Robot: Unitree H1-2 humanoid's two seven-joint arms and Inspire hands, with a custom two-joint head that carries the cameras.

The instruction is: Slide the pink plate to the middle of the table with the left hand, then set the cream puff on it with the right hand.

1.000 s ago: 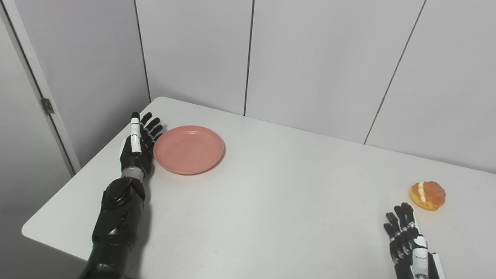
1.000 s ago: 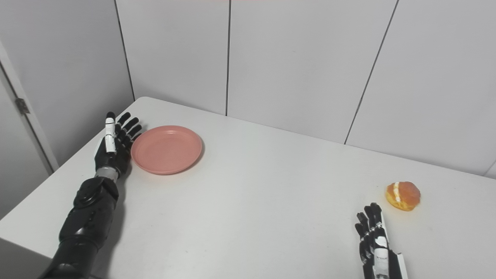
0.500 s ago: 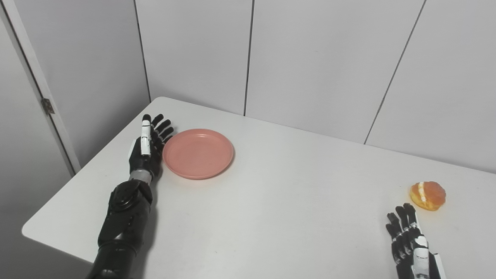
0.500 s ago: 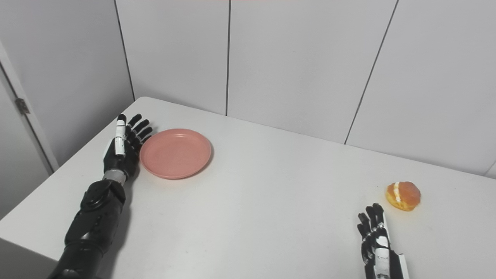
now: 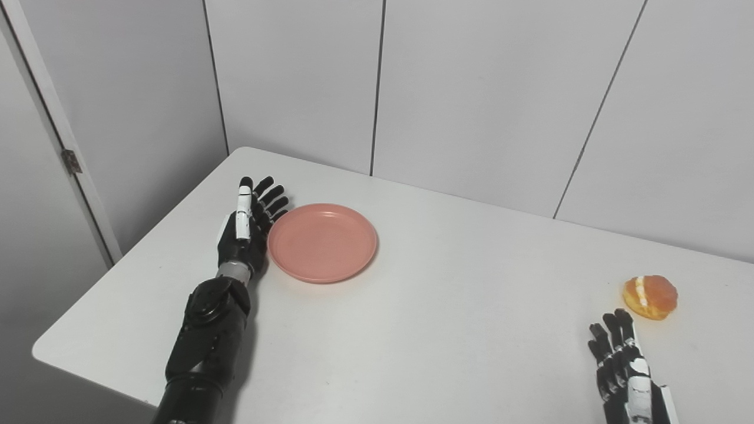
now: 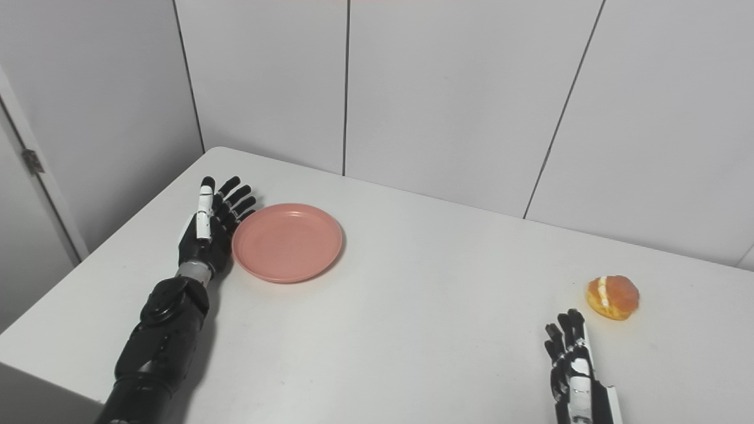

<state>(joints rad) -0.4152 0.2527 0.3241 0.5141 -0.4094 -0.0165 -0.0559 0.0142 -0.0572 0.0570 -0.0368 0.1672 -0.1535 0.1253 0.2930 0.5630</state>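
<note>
Step in hand: the slide of the plate [image 5: 322,242]. The left hand [image 5: 248,227] stands edge-on, flat, fingers extended and apart, gripping nothing. Its palm side appears to bear on the plate's left rim. The plate lies flat on the desk [image 5: 447,330], in the left half, short of the middle.

Next move, as judged: the push runs rightward and slightly toward the robot until the plate reaches the middle. The contact is one-sided, so the plate may rotate or slip off the palm if the push line passes off its centre. The push should aim through the centre of the plate.

The right hand [image 5: 623,368] rests low at the bottom right, fingers extended, released, holding nothing. The puff [image 5: 650,297] lies just beyond its fingertips, apart from them, near the desk's right side. The second step is not yet begun.

Open room: the desk surface between plate and puff is bare, so the slide path is unobstructed. The left desk edge lies behind the left hand and the far edge meets the wall [image 5: 483,94]; the plate is clear of both.
</note>
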